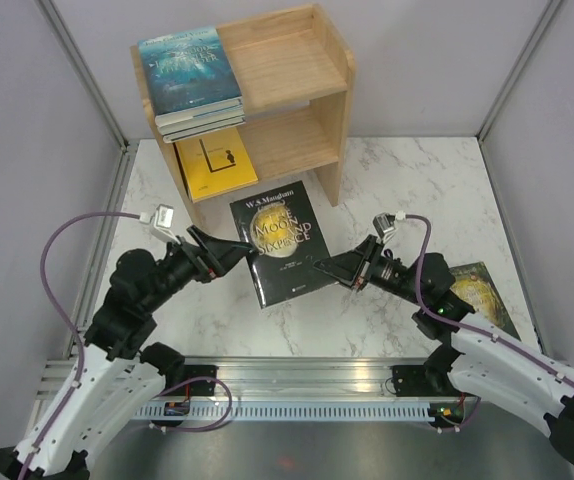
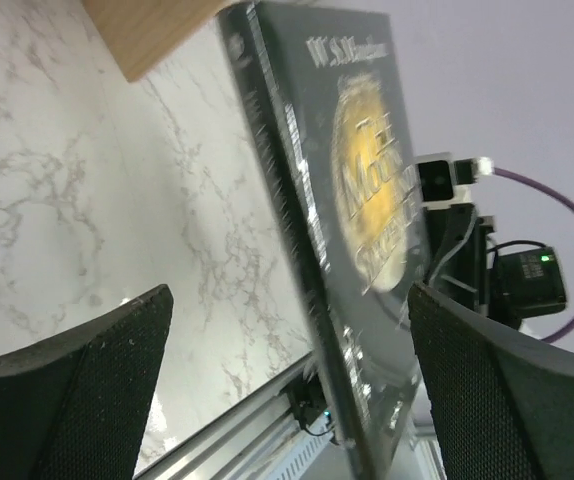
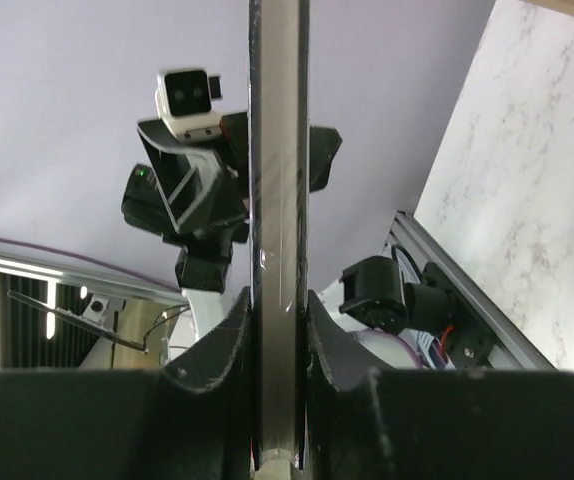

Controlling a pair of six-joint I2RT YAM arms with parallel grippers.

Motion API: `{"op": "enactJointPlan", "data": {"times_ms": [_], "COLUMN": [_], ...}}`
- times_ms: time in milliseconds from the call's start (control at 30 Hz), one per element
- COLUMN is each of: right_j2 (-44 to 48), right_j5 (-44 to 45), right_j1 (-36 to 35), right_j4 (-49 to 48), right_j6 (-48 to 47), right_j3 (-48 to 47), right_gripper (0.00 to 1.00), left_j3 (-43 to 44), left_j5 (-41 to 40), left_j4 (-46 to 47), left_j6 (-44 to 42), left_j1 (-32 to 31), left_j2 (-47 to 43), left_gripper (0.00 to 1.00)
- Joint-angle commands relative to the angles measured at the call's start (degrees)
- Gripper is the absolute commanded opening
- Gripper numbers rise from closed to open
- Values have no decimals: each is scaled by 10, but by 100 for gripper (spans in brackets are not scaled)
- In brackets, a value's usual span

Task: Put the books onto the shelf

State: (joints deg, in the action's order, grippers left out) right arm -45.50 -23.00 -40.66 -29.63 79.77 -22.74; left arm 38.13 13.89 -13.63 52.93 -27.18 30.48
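Observation:
A black book [image 1: 282,240] with a gold moon on its cover hangs above the marble table between the two arms. My right gripper [image 1: 325,265] is shut on its right edge; in the right wrist view the book [image 3: 279,150] stands edge-on, pinched in the gripper [image 3: 279,300]. My left gripper [image 1: 242,250] is open at the book's left edge. In the left wrist view the book [image 2: 367,170] passes between the wide-apart fingers [image 2: 97,370] of that gripper [image 2: 289,300] without touching them. The wooden shelf [image 1: 297,60] stands at the back. A stack of books [image 1: 189,75] lies on its top, and a yellow book [image 1: 215,160] on its lower tier.
A green-gold book [image 1: 482,290] lies flat on the table at the right, partly under my right arm. Grey walls close in the table on both sides. A metal rail [image 1: 297,385] runs along the near edge.

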Motion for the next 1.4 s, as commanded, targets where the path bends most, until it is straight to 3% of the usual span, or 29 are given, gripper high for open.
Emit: {"op": "enactJointPlan", "data": {"times_ms": [0, 167, 333, 567, 867, 1167, 1233, 1267, 1300, 1367], "right_j2": [0, -56, -191, -368, -579, -675, -680, -675, -669, -650], "right_j5": [25, 29, -8, -28, -37, -37, -44, -43, -42, -32], "right_j1": [0, 4, 30, 50, 51, 28, 28, 29, 31, 37], "right_j4": [14, 42, 29, 48, 59, 50, 61, 67, 89, 119], "right_j6": [-18, -28, -20, -27, -9, 14, 9, 2, -7, -39], "right_j3": [-97, -165, -287, -483, -668, -772, -775, -769, -767, -753], "right_gripper": [0, 0, 0, 0, 0, 0, 16, 27, 45, 62], "left_j3": [50, 81, 77, 81, 86, 83, 83, 82, 82, 82], "left_j5": [-68, -128, -157, -166, -166, -150, -149, -149, -149, -148], "left_j4": [-175, -275, -326, -351, -359, -349, -347, -347, -347, -347], "left_j6": [-88, -102, -118, -127, -138, -150, -150, -150, -150, -150], "left_j1": [-2, -2, -2, -2, -2, -2, -3, -3, -3, -2], "left_j2": [-33, -84, -132, -162, -163, -154, -158, -159, -160, -162], "left_gripper": [100, 100, 100, 100, 100, 100, 100, 100, 100, 100]}}
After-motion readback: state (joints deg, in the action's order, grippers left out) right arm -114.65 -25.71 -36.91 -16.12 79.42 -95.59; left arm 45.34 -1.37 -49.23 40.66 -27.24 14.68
